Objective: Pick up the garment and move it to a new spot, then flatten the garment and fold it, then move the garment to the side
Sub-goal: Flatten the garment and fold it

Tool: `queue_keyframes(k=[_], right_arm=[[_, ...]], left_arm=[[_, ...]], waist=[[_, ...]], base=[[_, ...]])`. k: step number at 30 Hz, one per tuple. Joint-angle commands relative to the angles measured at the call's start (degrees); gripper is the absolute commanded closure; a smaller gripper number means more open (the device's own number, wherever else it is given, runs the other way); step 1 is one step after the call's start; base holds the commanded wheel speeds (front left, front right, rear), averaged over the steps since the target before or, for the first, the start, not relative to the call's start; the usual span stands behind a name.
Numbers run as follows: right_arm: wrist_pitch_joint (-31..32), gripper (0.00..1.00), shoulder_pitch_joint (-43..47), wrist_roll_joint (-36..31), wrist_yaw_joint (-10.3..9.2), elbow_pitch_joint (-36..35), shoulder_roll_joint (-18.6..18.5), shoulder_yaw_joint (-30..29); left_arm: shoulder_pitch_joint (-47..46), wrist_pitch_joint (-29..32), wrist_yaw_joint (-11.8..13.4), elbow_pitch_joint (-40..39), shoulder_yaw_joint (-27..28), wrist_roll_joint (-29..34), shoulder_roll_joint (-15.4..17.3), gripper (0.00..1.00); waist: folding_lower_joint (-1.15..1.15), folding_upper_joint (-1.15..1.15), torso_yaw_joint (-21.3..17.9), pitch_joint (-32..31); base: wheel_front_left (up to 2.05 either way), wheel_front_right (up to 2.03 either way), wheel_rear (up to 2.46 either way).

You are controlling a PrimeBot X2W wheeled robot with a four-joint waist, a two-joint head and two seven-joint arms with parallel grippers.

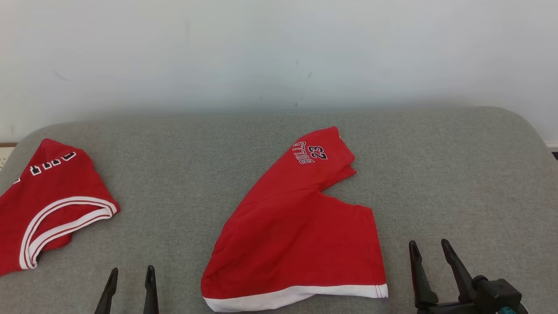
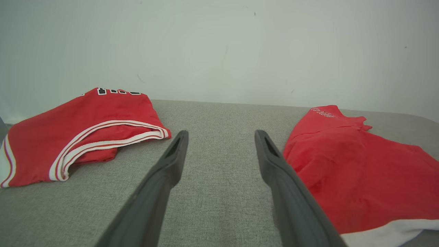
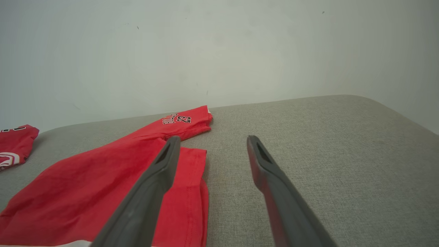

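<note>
The red cloth shorts, with a white band along the near edge and "BULLS 23" printed on the far leg, were found lying in the middle of the grey woven padded surface, between the 2 grippers. 1 leg was stretched toward the wall and the other was turned out to the right, with a notch left between them. The cloth was loosely spread rather than bunched, and a few creases were seen in it.

The left gripper was held near the left of the banded edge, its 2 dark fingers spread wide with nothing between them. The right gripper was held near the right side of the shorts, likewise spread wide and empty. Neither was seen to touch the cloth.

The opening step, the pick-up, was therefore judged not yet begun. The next move would call for the fingers to be brought down onto the fabric, probably at the banded edge, and closed on enough cloth for it to be lifted.

Another red garment, a jersey with white striped trim, was seen at the left end of the surface, well apart from the shorts. A plain white wall stood behind.
</note>
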Motion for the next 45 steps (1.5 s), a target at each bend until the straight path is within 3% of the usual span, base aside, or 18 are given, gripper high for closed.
queue_keyframes(k=[1, 45], right_arm=[[-0.4, 0.00, -0.6, -0.6, -0.04, 0.0, 0.1, 0.1], [-0.2, 0.00, -0.8, -1.8, -0.04, 1.0, 0.5, 0.8]], left_arm=[[0.6, -0.1, 0.2, -0.1, 0.0, -0.3, 0.0, 0.00], [0.4, -0.1, 0.1, 1.9, -0.5, 2.1, 0.0, 0.00]], waist=[[0.00, 0.00, -0.2, 0.0], [0.00, 0.00, -0.5, -0.4]], base=[[0.00, 0.00, 0.00], [0.00, 0.00, 0.00]])
